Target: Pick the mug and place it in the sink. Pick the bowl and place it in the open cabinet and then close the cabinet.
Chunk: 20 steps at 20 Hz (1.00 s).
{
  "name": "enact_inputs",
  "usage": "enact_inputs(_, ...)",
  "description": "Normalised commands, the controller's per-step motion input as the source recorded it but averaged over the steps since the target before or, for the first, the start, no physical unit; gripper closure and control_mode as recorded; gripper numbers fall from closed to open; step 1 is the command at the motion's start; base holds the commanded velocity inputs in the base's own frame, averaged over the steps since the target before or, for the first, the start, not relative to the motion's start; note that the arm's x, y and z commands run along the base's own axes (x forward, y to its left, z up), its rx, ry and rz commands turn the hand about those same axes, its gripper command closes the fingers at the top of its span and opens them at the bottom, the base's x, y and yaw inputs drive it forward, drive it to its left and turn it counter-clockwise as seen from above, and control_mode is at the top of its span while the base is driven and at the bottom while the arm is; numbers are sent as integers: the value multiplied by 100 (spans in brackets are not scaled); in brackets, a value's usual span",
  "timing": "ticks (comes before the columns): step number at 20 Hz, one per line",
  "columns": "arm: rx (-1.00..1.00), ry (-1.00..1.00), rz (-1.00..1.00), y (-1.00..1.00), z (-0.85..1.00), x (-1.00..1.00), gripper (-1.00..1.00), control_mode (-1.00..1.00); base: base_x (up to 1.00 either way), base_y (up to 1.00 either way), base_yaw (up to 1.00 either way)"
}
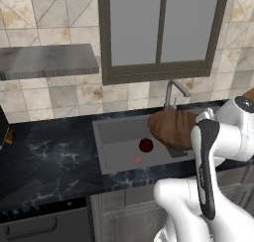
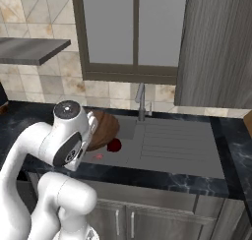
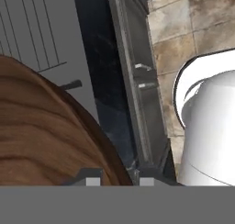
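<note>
Over the sink: wooden bowl (image 1: 171,128) is lifted and tilted on edge above the basin's right part, just in front of the faucet (image 1: 174,90).
Hand: hand (image 3: 120,181) sits at the bowl's rim; in the hand view the brown wood grain (image 3: 50,136) fills the lower left, right up against the finger tips. Jaws stand narrow, pinched on the bowl's rim.
Bowl from the right: the bowl (image 2: 104,129) shows partly behind the arm's white wrist and hand, hanging over the left end of the sink.
Mug: dark red mug (image 1: 146,145) stands on the floor of the sink (image 1: 111,132), below and left of the bowl, not touching it. From the right base view the mug (image 2: 114,145) peeks out just under the bowl's lower edge.
Drain mark: small red mark (image 1: 138,159) lies on the basin floor near the mug.
Drainboard: ribbed grey drainboard (image 2: 177,143) stretches right of the basin.
Worktop: dark marbled worktop (image 1: 49,159) surrounds the sink.
Cabinet: tall grey-brown wood-grain cabinet (image 2: 216,47) hangs right of the window (image 2: 135,27); whether it is open I cannot tell.
</note>
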Motion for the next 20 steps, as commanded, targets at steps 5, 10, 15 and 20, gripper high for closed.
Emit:
enact_inputs(5, -2, 11, 0, -12, 68, -66, 100, -100, 0, 0, 0)
enact_inputs(10, -6, 3, 0, 0, 30, -88, 100, -100, 0, 0, 0)
enact_inputs(15, -8, -20, 0, 0, 17, -76, 100, -100, 0, 0, 0)
enact_inputs(20, 0, -26, 0, 0, 2, -35, 100, -100, 0, 0, 0)
